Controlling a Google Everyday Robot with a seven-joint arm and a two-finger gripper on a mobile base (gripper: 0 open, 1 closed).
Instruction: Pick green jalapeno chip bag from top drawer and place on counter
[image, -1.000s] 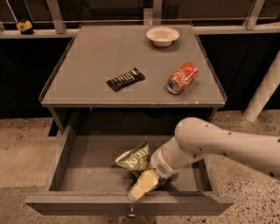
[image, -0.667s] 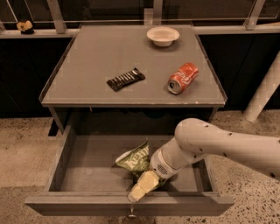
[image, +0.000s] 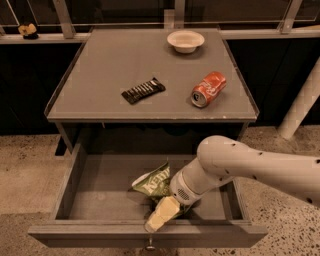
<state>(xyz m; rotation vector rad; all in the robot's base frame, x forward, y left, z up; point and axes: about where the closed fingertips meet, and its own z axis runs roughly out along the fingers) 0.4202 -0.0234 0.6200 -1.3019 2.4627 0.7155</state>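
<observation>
A: Where is the green jalapeno chip bag?
B: It lies crumpled in the top drawer, right of middle. The gripper is at the bag's near edge; whether it has a hold cannot be told.
A: How will it handle?
B: Likely light, soft, slippery foil. A crumpled fold should pinch best.

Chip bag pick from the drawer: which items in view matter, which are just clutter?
Job:
- chip bag, lying in the open drawer
- counter, the drop spot
- gripper, above the drawer front at the bag's near edge

Clutter, all on the counter:
- candy bar
- soda can, on its side
- bowl
</observation>
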